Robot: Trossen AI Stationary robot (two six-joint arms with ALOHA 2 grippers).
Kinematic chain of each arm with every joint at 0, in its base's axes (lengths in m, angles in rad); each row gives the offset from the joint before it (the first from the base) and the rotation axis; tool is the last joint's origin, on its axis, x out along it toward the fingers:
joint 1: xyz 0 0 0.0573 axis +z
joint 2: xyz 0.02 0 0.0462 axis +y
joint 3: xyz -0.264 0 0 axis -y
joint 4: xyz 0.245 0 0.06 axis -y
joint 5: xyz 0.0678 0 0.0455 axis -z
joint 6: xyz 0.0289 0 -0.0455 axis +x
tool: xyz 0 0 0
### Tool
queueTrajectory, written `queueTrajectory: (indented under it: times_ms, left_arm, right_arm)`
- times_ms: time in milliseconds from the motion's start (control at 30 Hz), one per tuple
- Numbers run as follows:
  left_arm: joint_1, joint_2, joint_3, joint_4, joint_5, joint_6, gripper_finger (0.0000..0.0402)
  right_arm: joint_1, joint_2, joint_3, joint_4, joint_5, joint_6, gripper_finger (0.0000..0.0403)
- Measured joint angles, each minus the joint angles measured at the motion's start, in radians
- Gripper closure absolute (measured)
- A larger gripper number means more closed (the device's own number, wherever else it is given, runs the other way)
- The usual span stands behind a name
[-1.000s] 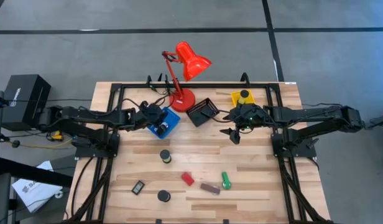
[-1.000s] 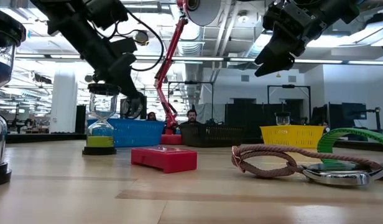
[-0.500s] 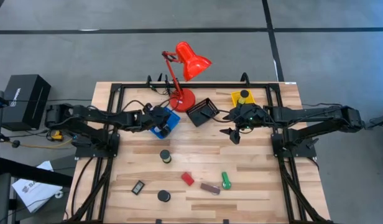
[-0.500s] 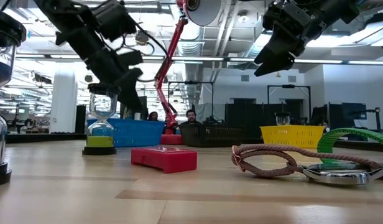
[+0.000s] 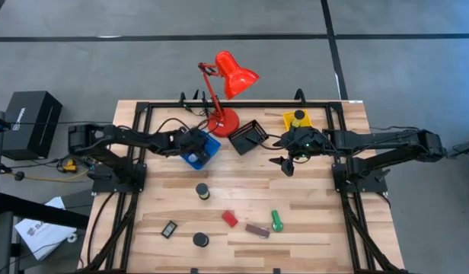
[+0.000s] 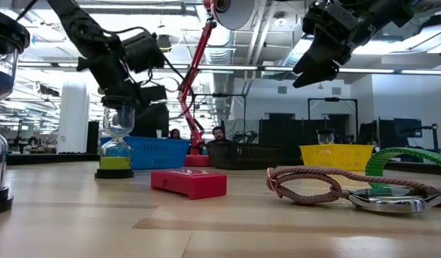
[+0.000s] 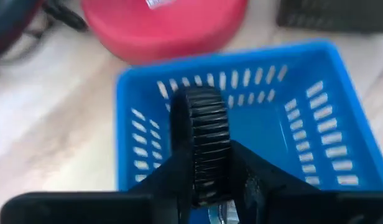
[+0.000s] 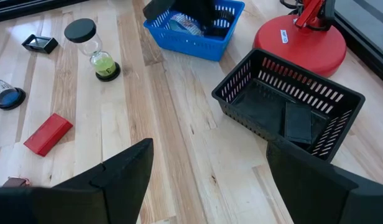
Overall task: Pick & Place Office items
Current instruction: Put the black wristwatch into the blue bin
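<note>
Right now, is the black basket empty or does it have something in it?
Not empty. The right wrist view shows a flat dark rectangle lying on the floor of the black basket. What the piece is cannot be told.

Left arm extended, gripper (image 5: pixel 195 147) angled downward, fingers clamped around a held piece. Right arm extended, gripper (image 5: pixel 285 163) raised, fingers (image 8: pixel 120 171) spread wide apart.
</note>
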Motion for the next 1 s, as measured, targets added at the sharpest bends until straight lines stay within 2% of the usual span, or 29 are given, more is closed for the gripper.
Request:
queueTrajectory:
  times_ms: [133,600,833,1000]
  left_arm:
    - [0.008,0.04,0.0,0.008,0.077,-0.001,0.0326]
    - [-0.001,0.034,0.0,0.022,0.079,0.048,0.0263]
    - [-0.005,-0.101,0.0,0.022,0.078,0.05,0.0246]
    - [-0.005,-0.178,0.0,0.026,0.039,0.05,0.0252]
  right_arm:
    - [0.0,0.0,0.0,-0.001,0.0,0.0,0.0099]
    - [0.0,0.0,0.0,-0.003,0.0,0.0,0.0099]
    - [0.0,0.0,0.0,-0.004,0.0,0.0,0.0099]
    - [0.0,0.0,0.0,-0.004,0.0,0.0,0.0099]
